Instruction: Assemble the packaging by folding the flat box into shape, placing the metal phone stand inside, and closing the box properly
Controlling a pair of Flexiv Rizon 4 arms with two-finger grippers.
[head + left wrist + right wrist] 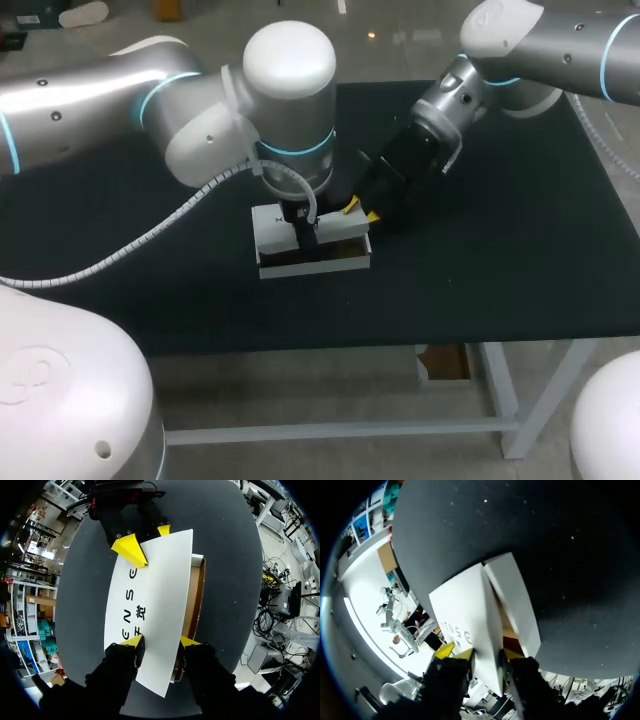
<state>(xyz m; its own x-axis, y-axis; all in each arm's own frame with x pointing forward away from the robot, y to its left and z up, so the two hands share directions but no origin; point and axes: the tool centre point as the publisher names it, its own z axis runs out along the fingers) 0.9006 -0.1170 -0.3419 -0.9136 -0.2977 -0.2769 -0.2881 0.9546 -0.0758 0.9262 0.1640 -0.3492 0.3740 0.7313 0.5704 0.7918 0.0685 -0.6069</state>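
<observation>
Head view: box (315,262) sitting half-open.
Right gripper (361,210) is pinching lid (155,590); left gripper (161,641) is straddling it, grip impossible to tell.

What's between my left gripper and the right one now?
The white lid flap spans from left gripper to right gripper, shown in the left wrist view.

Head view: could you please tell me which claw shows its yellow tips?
The right claw, beside the box's lid; the left claw, straight above the box, shows no yellow there.
</observation>
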